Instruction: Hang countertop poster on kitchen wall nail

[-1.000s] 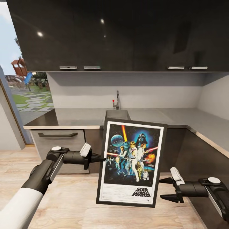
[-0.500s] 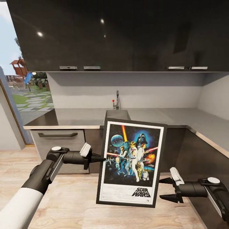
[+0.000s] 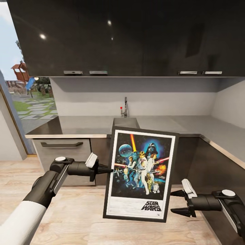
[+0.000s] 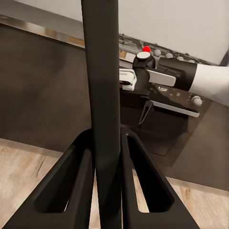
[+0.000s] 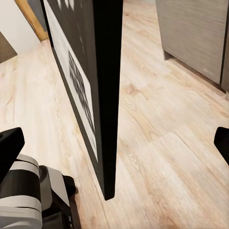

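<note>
Holding the portrait, black-framed Star Wars poster [image 3: 140, 174] by its left edge, the left gripper [image 3: 108, 169] has its dark fingers pinched onto the frame; the left wrist view confirms it, both fingers [image 4: 76, 186] closed tight against the frame's thin black edge [image 4: 102, 95]. Poster hangs in mid-air over the light wood floor [image 3: 78, 217], near side of the glossy grey kitchen countertop [image 3: 85, 125], off the slab altogether. Long axis runs near vertical, top tipped slightly to the right, printed face toward the head camera. Right gripper [image 3: 177, 202] sits just beside the lower right corner of the frame, fingers spread apart and holding nothing; in the right wrist view the frame's edge [image 5: 107, 95] stands between the two parted fingertips, not touching either. Left arm is thus the carrying arm, right arm nearest the free edge. No wall nail can be made out on the grey backsplash [image 3: 136, 97]. Steel sink [image 3: 126, 121] sits inset in the slab behind the poster's top edge; whether anything lies in it cannot be told.
</note>
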Robot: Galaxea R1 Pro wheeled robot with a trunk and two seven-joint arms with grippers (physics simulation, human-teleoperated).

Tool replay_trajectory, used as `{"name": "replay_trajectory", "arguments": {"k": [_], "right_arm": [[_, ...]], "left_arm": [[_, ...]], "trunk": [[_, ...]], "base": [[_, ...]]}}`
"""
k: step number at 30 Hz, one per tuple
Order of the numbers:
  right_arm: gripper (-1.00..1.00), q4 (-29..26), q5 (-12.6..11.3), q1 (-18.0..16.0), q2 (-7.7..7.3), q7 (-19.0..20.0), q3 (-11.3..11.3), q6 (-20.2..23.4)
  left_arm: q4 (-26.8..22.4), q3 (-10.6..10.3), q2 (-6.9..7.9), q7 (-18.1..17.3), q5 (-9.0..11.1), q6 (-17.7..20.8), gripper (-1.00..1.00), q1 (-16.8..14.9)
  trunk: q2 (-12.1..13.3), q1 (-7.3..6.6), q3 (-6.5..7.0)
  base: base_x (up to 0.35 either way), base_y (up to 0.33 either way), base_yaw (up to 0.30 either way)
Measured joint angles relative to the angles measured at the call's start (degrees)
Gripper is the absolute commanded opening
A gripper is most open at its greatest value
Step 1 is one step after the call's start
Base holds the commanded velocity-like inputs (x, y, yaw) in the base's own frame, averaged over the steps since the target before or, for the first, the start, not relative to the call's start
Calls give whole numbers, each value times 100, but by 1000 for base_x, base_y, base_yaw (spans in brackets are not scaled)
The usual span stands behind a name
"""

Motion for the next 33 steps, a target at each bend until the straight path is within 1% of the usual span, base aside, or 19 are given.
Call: {"name": "replay_trajectory", "arguments": {"k": [30, 33], "right_arm": [[100, 17, 0, 0, 8, -9, 4, -1], [100, 17, 0, 0, 9, -9, 5, -2]], "left_arm": [[-8, -43, -12, -2, 9, 7, -100, 1], [-8, -73, -18, -1, 9, 8, -100, 0]], "trunk": [[0, 0, 0], [0, 0, 0]], "base": [[0, 0, 0], [0, 0, 0]]}}
